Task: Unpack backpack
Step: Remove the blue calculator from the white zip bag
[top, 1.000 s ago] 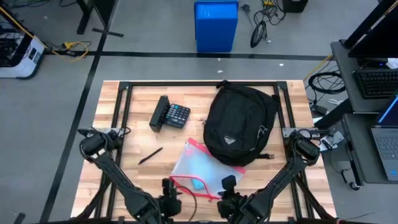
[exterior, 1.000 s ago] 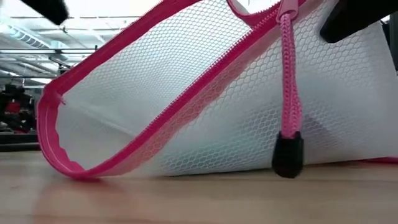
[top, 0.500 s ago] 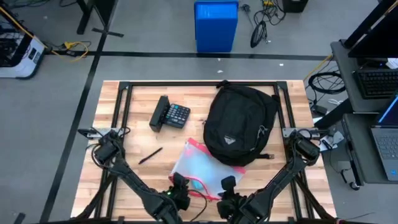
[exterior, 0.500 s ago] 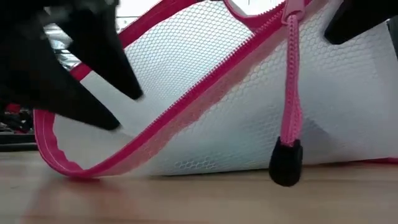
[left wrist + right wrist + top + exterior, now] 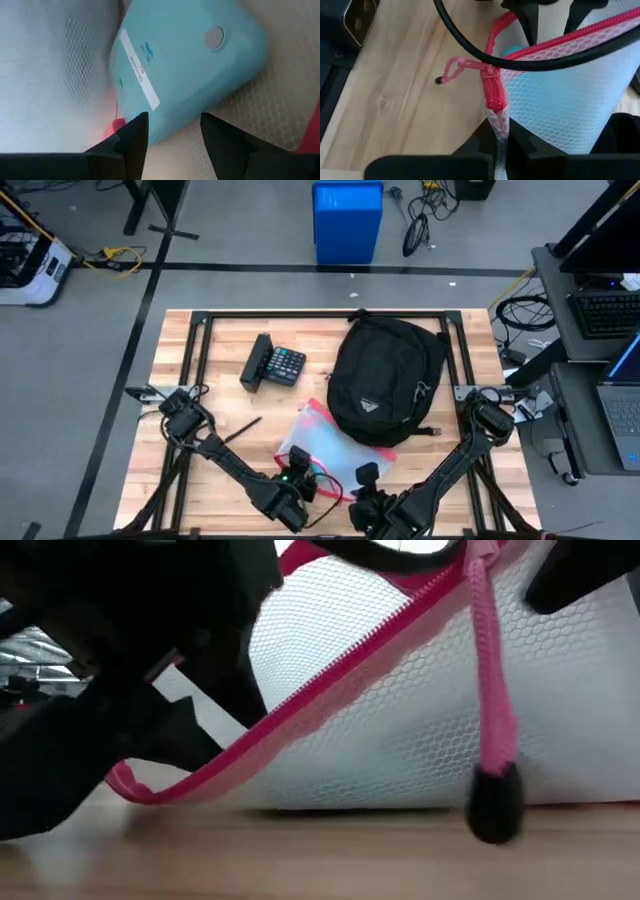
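- The left gripper (image 5: 170,131), fingers spread, is reaching into the white mesh pouch with pink zipper (image 5: 322,442), straddling a light blue rounded plastic device (image 5: 185,70).
- The right gripper (image 5: 499,131) is pinching the pouch's mesh corner below the zipper end.
- The large black fabric backpack (image 5: 385,377) is lying just beside the pouch, touching it.
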Controlling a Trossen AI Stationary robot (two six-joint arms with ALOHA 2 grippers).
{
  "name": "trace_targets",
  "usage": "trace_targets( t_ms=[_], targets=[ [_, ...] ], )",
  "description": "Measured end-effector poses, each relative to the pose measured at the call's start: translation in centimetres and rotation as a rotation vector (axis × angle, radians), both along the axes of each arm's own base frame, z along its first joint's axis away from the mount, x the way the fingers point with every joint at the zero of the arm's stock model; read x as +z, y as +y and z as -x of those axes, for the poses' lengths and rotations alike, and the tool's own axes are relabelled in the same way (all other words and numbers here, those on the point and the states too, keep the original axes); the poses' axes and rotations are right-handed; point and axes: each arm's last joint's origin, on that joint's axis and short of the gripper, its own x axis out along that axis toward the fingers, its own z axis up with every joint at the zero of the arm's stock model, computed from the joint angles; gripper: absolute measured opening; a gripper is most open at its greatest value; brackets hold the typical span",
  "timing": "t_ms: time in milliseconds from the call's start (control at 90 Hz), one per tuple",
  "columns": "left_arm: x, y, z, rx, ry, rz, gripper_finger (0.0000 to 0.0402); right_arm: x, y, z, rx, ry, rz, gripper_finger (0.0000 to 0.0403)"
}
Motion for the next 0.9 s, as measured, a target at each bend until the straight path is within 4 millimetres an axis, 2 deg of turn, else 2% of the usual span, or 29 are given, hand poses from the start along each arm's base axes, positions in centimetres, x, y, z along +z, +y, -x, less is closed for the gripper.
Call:
trace_targets(
  t_ms=[389, 900],
  targets=[
    [0.0, 0.5, -0.8, -0.077, 0.070, -0.027, 0.0168, 0.1, 0.3, -0.3, 0.032, -0.022, -0.013, 0.0000],
    [0.4, -0.3, -2.4, -0.210, -0.011, -0.066, 0.0168, 0.2, 0.3, -0.3, 0.039, -0.021, -0.014, 0.0000]
  ],
)
